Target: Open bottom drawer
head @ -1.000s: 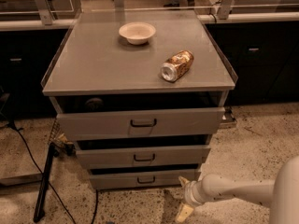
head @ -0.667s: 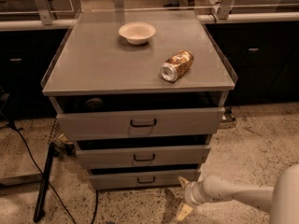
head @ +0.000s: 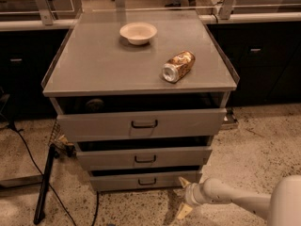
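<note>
The grey cabinet has three drawer fronts, each pulled out a little. The bottom drawer is the lowest and narrowest, with a small dark loop handle. My gripper is low at the front right, beside the bottom drawer's right end, on a white arm that comes in from the lower right. Its pale fingers are spread apart, one up near the drawer's corner and one down near the floor. It holds nothing.
A white bowl and a tipped can lie on the cabinet top. The middle drawer and top drawer sit above. A dark pole and cables lie on the speckled floor at left. Dark cabinets stand behind.
The gripper and arm have shifted only slightly by the bottom drawer's right end. The drawers, bowl and can have not moved.
</note>
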### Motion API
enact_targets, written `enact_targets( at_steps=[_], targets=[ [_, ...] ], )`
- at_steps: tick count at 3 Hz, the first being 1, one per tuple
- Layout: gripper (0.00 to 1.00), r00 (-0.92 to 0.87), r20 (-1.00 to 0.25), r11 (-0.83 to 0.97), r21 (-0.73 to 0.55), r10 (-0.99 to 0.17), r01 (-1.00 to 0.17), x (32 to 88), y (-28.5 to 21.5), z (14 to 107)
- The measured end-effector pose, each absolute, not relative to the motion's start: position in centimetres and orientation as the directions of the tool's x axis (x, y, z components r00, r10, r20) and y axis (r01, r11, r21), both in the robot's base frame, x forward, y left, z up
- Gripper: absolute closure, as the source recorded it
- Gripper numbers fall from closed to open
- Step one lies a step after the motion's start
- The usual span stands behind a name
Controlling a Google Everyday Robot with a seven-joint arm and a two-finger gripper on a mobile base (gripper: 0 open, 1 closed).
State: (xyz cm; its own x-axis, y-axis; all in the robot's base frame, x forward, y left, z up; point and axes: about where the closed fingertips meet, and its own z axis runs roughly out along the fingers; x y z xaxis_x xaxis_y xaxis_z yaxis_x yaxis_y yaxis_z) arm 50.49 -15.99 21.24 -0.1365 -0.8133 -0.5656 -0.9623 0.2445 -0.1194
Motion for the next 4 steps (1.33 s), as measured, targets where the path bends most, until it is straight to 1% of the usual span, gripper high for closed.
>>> enact_targets(
  at_steps=[2,4],
  targets=[
    [0.0,-0.068,-0.517,0.18,-0.169,-0.853,-0.969,52.9,-15.0,19.7],
    [0.0,-0.036,-0.473,0.14,-0.187,-0.88,-0.972,54.9,-14.4,18.9]
  ],
)
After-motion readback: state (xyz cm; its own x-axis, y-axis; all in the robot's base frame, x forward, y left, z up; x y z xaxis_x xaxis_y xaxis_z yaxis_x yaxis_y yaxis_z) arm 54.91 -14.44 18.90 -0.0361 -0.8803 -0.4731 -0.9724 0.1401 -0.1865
